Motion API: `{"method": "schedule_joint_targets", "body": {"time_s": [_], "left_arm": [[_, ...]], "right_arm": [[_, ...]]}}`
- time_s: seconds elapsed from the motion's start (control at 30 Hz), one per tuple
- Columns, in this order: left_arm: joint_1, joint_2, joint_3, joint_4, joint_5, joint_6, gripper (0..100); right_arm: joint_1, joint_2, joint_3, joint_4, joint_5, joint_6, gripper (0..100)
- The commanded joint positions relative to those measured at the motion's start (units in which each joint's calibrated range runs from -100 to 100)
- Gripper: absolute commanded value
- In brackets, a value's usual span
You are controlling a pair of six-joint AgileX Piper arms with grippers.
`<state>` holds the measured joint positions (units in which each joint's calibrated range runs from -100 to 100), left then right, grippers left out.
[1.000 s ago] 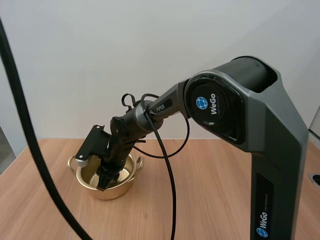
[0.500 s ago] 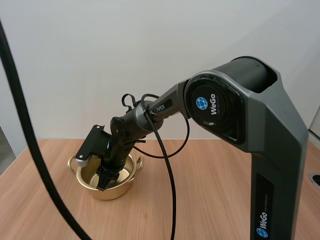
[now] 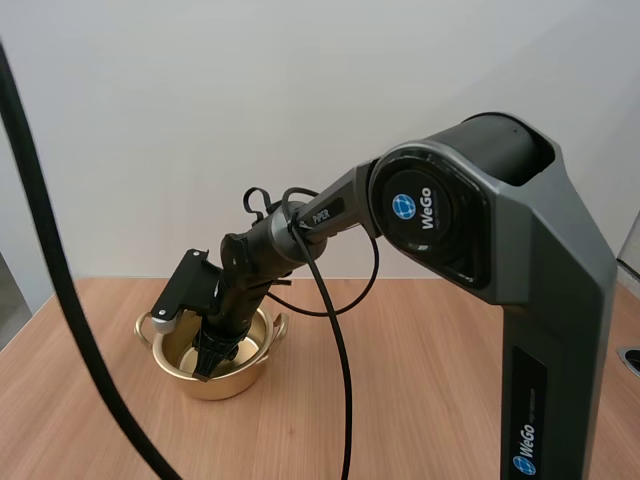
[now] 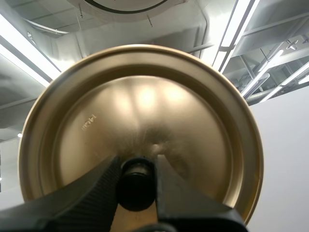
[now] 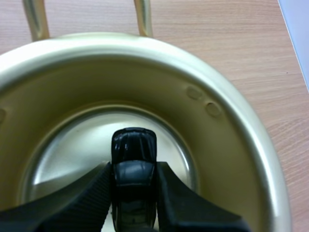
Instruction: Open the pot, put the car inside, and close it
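Gold pot (image 3: 232, 384) sat at lower left of the high view on the wooden table (image 3: 430, 400), with no lid on it. The right gripper (image 3: 208, 362) reached down inside its rim, fingers too hidden there to read.

Left wrist view: left gripper (image 4: 136, 166) was clamped on the black knob (image 4: 136, 188) of the gold lid (image 4: 145, 106), knob side facing the camera.

Right wrist view: black car (image 5: 133, 159) was pinched between the right fingers, inside the pot over its floor — touching it or not, couldn't tell.
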<state>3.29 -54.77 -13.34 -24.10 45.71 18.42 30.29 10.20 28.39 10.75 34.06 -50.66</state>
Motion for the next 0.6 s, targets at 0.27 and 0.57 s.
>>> {"method": "schedule_joint_targets", "body": {"time_s": [0.27, 0.57], "left_arm": [[0.05, -0.01, -0.05, 0.02, 0.06, -0.05, 0], [0.05, -0.01, -0.05, 0.02, 0.06, -0.05, 0]], "right_arm": [[-0.04, 0.00, -0.04, 0.07, 0.22, 0.37, 60], [-0.04, 0.00, -0.04, 0.07, 0.22, 0.86, 70]]}}
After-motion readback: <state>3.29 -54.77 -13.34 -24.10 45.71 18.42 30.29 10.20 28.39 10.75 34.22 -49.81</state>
